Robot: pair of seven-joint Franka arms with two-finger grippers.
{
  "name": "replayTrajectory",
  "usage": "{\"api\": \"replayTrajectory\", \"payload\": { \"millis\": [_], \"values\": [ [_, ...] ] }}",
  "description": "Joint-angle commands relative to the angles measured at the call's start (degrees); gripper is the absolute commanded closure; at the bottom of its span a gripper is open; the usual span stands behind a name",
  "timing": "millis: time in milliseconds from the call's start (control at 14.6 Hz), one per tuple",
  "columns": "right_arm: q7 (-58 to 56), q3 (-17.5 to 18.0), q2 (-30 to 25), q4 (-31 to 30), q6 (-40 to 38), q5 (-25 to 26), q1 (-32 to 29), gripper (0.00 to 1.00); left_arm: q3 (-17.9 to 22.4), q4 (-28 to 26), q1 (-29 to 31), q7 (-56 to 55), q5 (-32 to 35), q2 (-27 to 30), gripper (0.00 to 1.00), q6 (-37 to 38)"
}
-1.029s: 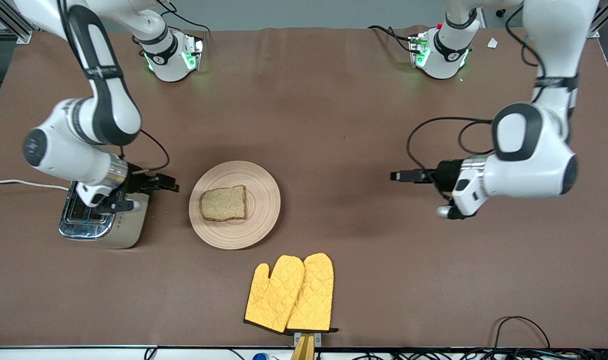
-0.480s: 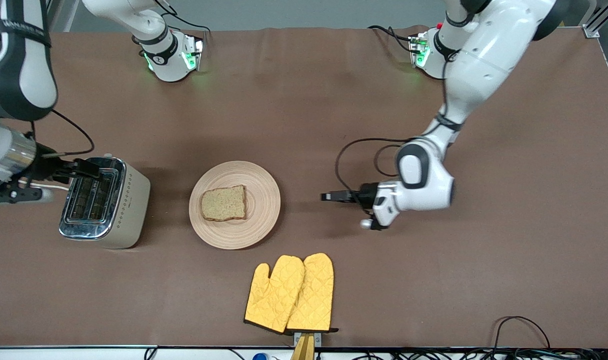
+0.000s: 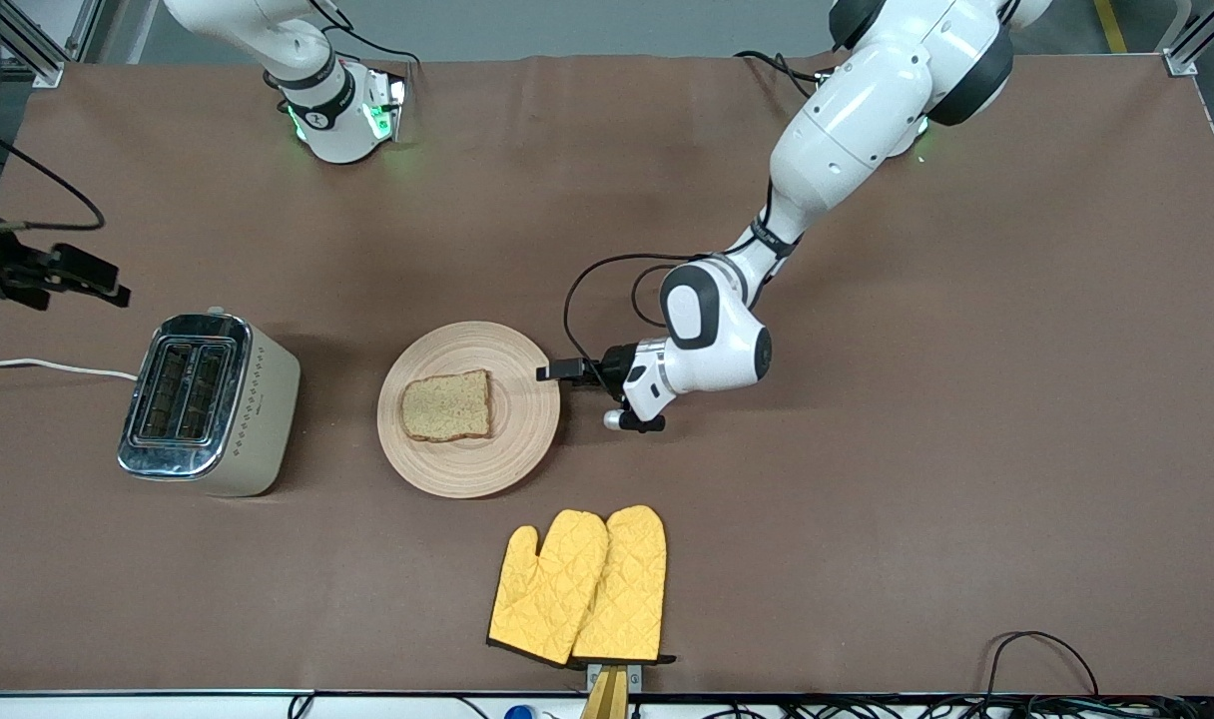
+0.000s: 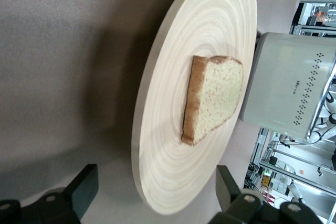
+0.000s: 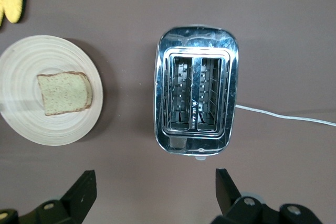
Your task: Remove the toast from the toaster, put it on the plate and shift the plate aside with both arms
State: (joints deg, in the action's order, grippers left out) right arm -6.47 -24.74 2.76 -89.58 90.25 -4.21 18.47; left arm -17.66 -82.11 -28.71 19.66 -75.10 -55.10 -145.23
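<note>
The toast (image 3: 447, 405) lies flat on the round light-wood plate (image 3: 522, 399) in the middle of the table. My left gripper (image 3: 549, 372) is low at the plate's rim on the side toward the left arm's end. In the left wrist view it (image 4: 156, 192) is open, with the plate's edge (image 4: 157, 182) between the fingers and apart from both. The toast (image 4: 215, 98) shows there too. My right gripper (image 3: 93, 278) is open and empty, up in the air near the toaster (image 3: 208, 402). Its wrist view shows the open gripper (image 5: 155, 192), the plate (image 5: 31, 119) and the toast (image 5: 64, 93).
The chrome toaster (image 5: 197, 98) has two empty slots, and its white cord (image 3: 48, 366) runs toward the right arm's end. Two yellow oven mitts (image 3: 582, 584) lie nearer the front camera than the plate. The toaster also shows past the plate in the left wrist view (image 4: 289, 87).
My left arm has swept from the left arm's end of the table to the plate's rim and come down low. My right gripper has drawn away from the toaster toward the table's edge.
</note>
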Motion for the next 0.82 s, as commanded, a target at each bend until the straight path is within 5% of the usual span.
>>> {"api": "replayTrajectory", "payload": {
  "millis": [0,206,275,412,549,686,755],
  "values": [
    [1.47,0.66,0.31,1.08,-0.69,1.4,0.25,0.0,0.17,3.89,-0.9,0.47,-0.75,-2.64,0.04,-1.55],
    [1.03,0.66,0.31,1.08,-0.78,1.4,0.07,0.0,0.08,3.98,-1.25,0.47,-0.83,-2.73,0.18,-2.51],
    [1.03,0.57,0.31,1.08,-0.78,1.4,0.07,0.0,0.08,3.98,-1.6,0.47,-0.83,-3.08,0.29,-2.78],
    [0.76,1.18,0.23,0.99,-0.86,1.31,-1.5,0.0,0.17,3.98,-1.96,0.9,-0.75,-3.26,0.66,-2.87],
    [0.76,8.52,0.05,1.07,-2.0,1.31,-9.63,0.0,0.08,3.98,-1.96,1.34,-0.83,-3.26,0.99,-2.87],
    [0.67,19.33,-1.61,1.08,-1.92,1.4,-19.66,0.0,0.17,3.98,-1.96,3.09,-0.83,-3.34,1.0,-3.13],
    [0.94,19.99,-1.62,1.08,-1.83,2.1,-19.7,0.0,0.08,3.89,-1.87,3.97,-0.83,-3.34,1.0,-3.22]
  ]
}}
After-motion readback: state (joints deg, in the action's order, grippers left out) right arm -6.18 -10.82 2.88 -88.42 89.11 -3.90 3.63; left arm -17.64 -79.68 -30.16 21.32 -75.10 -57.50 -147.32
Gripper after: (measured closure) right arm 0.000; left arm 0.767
